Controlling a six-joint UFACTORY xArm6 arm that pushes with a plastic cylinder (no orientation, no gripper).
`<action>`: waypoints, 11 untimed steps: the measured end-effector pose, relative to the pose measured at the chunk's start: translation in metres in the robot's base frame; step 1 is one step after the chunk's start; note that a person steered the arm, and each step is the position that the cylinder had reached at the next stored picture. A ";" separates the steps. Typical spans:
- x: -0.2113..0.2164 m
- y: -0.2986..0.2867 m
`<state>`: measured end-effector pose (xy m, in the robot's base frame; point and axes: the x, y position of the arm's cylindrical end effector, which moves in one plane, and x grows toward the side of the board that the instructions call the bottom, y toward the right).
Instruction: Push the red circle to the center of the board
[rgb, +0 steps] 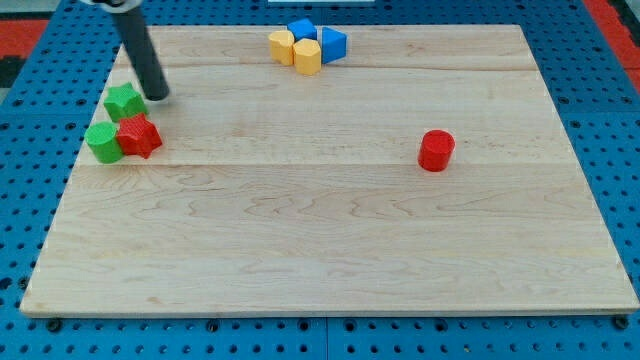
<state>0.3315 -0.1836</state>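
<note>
The red circle (436, 150) is a short red cylinder standing alone on the wooden board (320, 250), right of the board's middle. My tip (158, 97) is far off at the view's upper left, at the end of the dark rod slanting down from the top edge. It sits just right of a green block (124, 101) and above a red star-shaped block (139, 136). It is well apart from the red circle.
A green round block (103, 142) lies left of the red star. At the view's top centre, two yellow blocks (282, 46) (307, 56) and two blue blocks (301, 30) (333, 44) are clustered. Blue pegboard surrounds the board.
</note>
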 end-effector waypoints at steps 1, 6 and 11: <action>0.008 0.120; 0.067 0.283; 0.083 0.179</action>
